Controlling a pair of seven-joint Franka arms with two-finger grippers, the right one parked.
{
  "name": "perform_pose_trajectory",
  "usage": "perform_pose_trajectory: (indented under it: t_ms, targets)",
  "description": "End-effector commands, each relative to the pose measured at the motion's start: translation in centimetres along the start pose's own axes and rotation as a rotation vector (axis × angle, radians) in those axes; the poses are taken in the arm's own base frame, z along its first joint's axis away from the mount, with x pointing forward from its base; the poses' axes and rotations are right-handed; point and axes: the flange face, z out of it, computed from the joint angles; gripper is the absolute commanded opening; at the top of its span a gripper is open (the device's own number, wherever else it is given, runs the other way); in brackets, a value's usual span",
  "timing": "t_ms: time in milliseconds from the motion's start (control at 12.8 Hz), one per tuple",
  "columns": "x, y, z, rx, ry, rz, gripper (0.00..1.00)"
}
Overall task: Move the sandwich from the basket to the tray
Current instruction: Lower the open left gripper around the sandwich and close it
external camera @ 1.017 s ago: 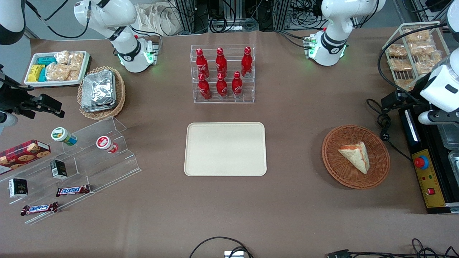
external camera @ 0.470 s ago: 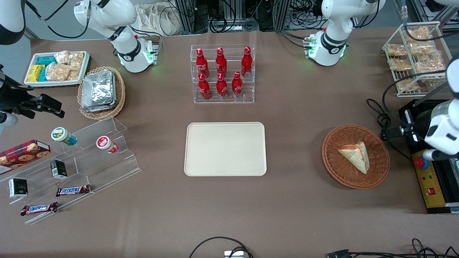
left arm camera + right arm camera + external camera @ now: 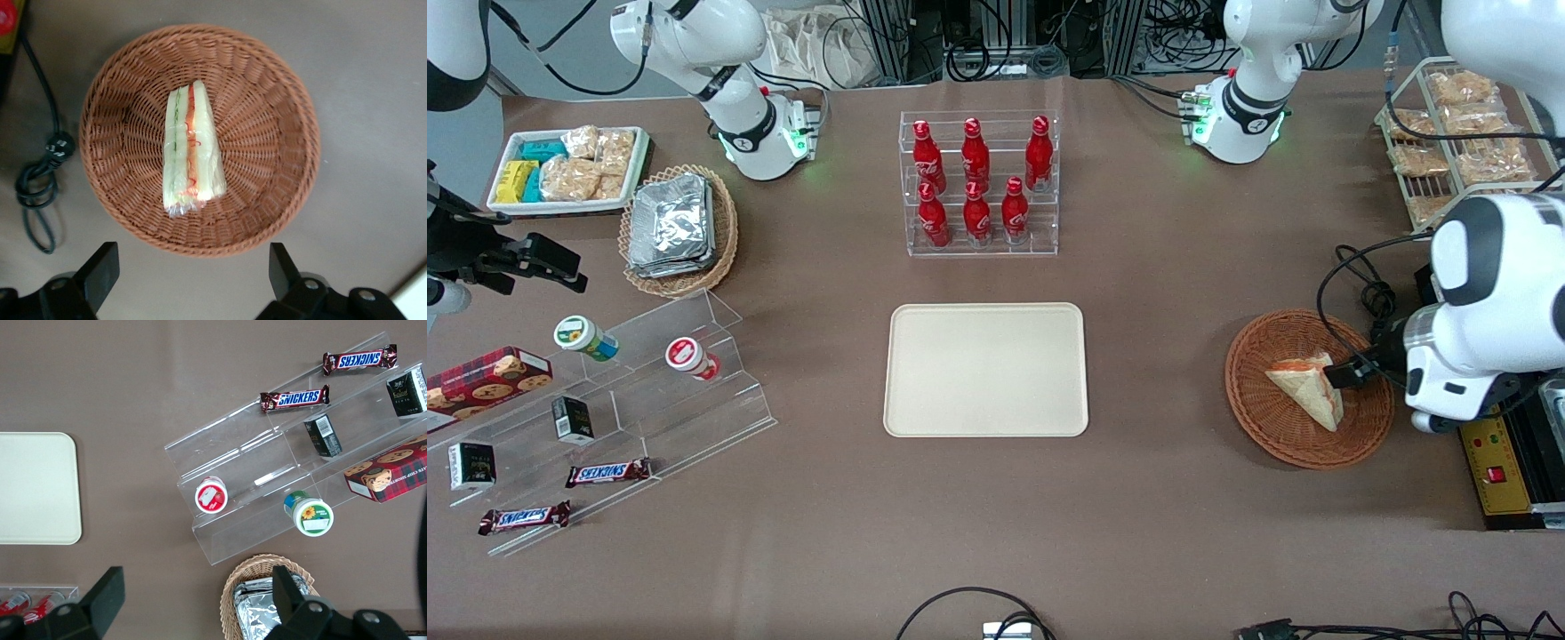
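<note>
Black fingers of the gripper stand wide apart with nothing between them, hanging above the basket without touching it; in the front view the gripper sits over the basket's edge on the working arm's side, its dark tip still high above the sandwich; the sandwich lies in the middle of the basket, a plastic-wrapped wedge with white bread, a thin green line and an orange-red layer showing along its edge; a coiled black cable lies on the brown table just beside the basket; the tray lies bare, well apart from the basket toward the parked arm's end; a clear rack of red bottles stands farther from the front camera than the basket; a wire rack of bagged snacks stands also farther from that camera than the basket, at the working arm's end
</note>
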Motion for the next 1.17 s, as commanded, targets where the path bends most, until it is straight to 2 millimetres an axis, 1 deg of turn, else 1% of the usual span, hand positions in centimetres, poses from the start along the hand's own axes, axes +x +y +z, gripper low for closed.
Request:
perform_pose_trajectory:
  t_ms: [0, 157, 235, 470, 939, 1017, 1096]
  targets:
    - [-0.4, -1.6, 3.2, -0.006, 0.039, -0.055, 0.99]
    - [-0.5, -2.9, 6.4, -0.012, 0.051, -0.086, 0.99]
    - [-0.5, -3.3, 7.5, -0.017, 0.060, -0.099, 0.99]
    - [-0.2, -3.4, 10.4, -0.034, 0.082, -0.107, 0.99]
    - [0.4, -3.0, 12.7, -0.056, 0.098, -0.118, 0.99]
    - [0.5, -3.0, 12.7, -0.057, 0.099, -0.127, 0.97]
    - [0.5, -2.9, 13.2, -0.053, 0.092, -0.128, 0.94]
